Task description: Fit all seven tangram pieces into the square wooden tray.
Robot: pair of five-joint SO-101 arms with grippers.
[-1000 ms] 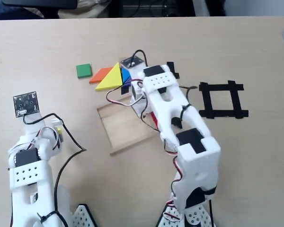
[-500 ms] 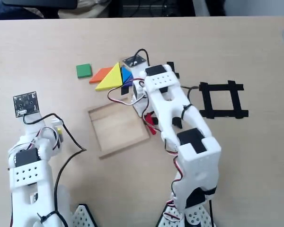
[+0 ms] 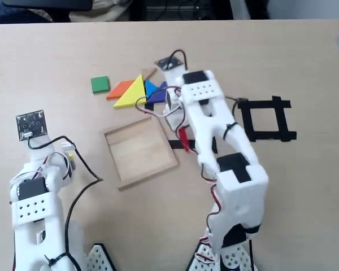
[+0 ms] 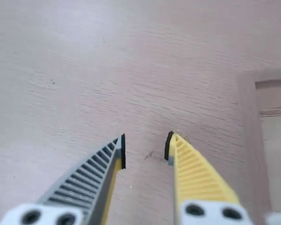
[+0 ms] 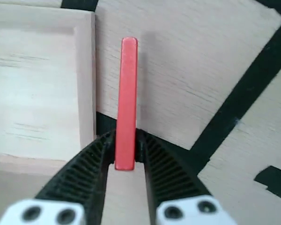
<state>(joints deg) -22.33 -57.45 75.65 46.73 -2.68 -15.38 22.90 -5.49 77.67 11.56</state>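
The square wooden tray (image 3: 140, 149) lies empty at the table's middle. My right gripper (image 5: 126, 140) is shut on a red tangram piece (image 5: 128, 93), held on edge just beside the tray's right rim (image 5: 86, 84); the high view has the red piece (image 3: 183, 141) peeking out under that arm. Behind the tray lie a green square (image 3: 100, 84), an orange piece (image 3: 120, 88), a yellow triangle (image 3: 133, 94), a blue piece (image 3: 151, 88) and a purple piece (image 3: 158, 96). My left gripper (image 4: 145, 147) is open over bare table, left of the tray (image 4: 267, 117).
A black tape square (image 3: 266, 119) marks the table to the right of the arm, and more black tape (image 5: 234, 112) runs beneath the red piece. A small camera board (image 3: 31, 124) sits at the left. Cables loop around both arms.
The tray has slid to the left and now lies uncovered. The right arm has shifted slightly to the right with the red piece; the purple piece has come into sight. The left arm stayed put.
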